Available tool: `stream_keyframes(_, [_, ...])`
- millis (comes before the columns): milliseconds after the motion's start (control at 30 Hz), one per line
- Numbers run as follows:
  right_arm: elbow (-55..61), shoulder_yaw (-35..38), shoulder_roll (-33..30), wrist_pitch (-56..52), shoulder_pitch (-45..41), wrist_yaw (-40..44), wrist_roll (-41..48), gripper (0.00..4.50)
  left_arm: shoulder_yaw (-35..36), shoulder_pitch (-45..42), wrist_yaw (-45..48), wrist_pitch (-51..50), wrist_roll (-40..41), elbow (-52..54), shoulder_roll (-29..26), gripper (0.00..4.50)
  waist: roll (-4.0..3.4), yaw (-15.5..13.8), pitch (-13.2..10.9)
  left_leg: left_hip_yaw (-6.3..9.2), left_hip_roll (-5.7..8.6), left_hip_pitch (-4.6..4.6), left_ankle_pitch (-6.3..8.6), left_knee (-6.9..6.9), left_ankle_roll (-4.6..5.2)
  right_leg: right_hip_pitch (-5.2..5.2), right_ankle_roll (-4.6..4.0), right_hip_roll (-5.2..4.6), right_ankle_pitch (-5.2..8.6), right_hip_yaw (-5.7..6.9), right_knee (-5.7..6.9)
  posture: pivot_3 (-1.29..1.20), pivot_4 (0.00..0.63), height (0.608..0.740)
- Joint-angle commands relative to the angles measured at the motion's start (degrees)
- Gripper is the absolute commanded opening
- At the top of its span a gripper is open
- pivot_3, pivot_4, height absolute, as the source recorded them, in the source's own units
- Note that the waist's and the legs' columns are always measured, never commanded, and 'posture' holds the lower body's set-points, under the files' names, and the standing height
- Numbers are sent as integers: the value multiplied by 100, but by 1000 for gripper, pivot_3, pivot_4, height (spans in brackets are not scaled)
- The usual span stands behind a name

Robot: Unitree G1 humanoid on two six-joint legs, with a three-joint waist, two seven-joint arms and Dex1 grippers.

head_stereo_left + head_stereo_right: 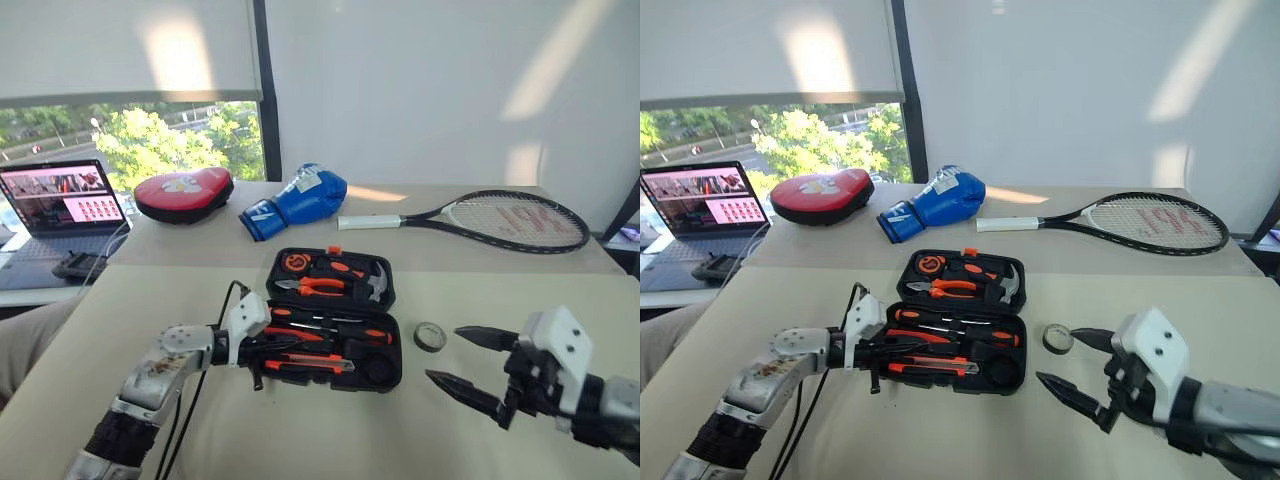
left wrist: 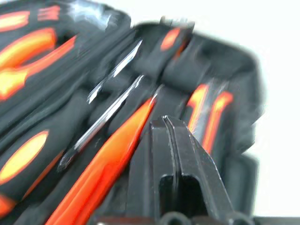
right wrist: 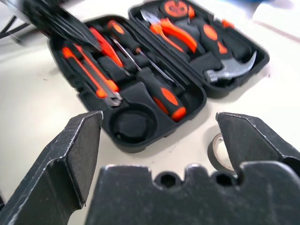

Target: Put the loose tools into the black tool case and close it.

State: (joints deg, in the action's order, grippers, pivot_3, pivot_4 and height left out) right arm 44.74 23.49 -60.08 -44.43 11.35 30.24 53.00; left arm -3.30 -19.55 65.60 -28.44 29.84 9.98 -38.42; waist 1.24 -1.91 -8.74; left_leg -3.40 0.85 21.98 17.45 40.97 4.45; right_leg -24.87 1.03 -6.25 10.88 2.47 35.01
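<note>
On table, tape roll (image 1: 430,336) just beside wide-open right gripper (image 1: 468,361); clenched left gripper (image 1: 268,352) over open tool case (image 1: 385,375).

Black tool case (image 1: 385,372), orange-black screwdrivers (image 3: 159,91); blue boxing glove (image 1: 296,203), red pad (image 1: 184,193)

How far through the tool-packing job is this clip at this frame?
Mostly packed: both black-and-orange screwdrivers, the slim orange screwdriver and the utility knife lie in the open tool case. In hand: nothing; the left end effector, fingers together, sits over the case, the right end effector is open near the tape roll. Left: tape into its round slot, then close the lid.
</note>
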Motion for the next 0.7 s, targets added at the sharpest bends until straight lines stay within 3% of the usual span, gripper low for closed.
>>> stream_keyframes(33, [-823, -854, -249, -425, -859, 39, -441, 4500, 619, 2, 241, -728, 1042, 1038, -454, 1490, -2, 22, -1, -2, 11, 11, -18, 0, -29, -12, 2, 4, -1, -1, 2, 0, 150, 740])
stream_keyframes(133, [-1418, -1532, -280, -571, -1570, 235, -826, 4500, 948, 176, 143, -1221, 1603, 1612, -776, 2570, -3, 34, -1, -5, 32, 20, -13, -1, -17, -13, 12, 3, 4, -2, -3, 0, 150, 740])
stream_keyframes(267, [-2143, -2488, -198, -470, -2507, 551, -1604, 3488, 1387, 341, -297, -1757, 2274, 2163, -1010, 3930, 5, 122, -8, -10, 38, 31, -6, 7, -4, -19, 25, 7, 9, 2, -10, 0, 150, 740])
stream_keyframes(333, [-2467, -2883, -118, -472, -2862, 791, -1889, 3414, 1515, 415, -546, -1921, 2509, 2393, -1057, 4454, 5, 120, -9, -11, 39, 29, -5, 5, -3, -18, 30, 6, 11, 2, -10, 0, 150, 740])
stream_keyframes(500, [-3026, -3462, 68, -393, -3327, 1307, -2425, 3414, 1605, 495, -1137, -2084, 2801, 2691, -989, 4454, 5, 106, -10, -10, 40, 29, -8, 4, -7, -17, 31, 9, 11, 9, -5, 0, 150, 740])
stream_keyframes(600, [-3383, -3723, 226, -284, -3546, 1529, -2753, 2674, 1580, 591, -1284, -2076, 2833, 2788, -1017, 4500, 4, 121, -10, -11, 42, 26, -8, 6, -7, -16, 33, 9, 9, 17, -2, 0, 150, 740])
stream_keyframes(700, [-3557, -3726, 372, -159, -3630, 1699, -2942, 1643, 1571, 677, -1397, -2024, 2822, 2815, -1021, 4500, 4, 123, -10, -13, 45, 20, -9, 4, -9, -15, 33, 10, 8, 16, 1, 0, 150, 740])
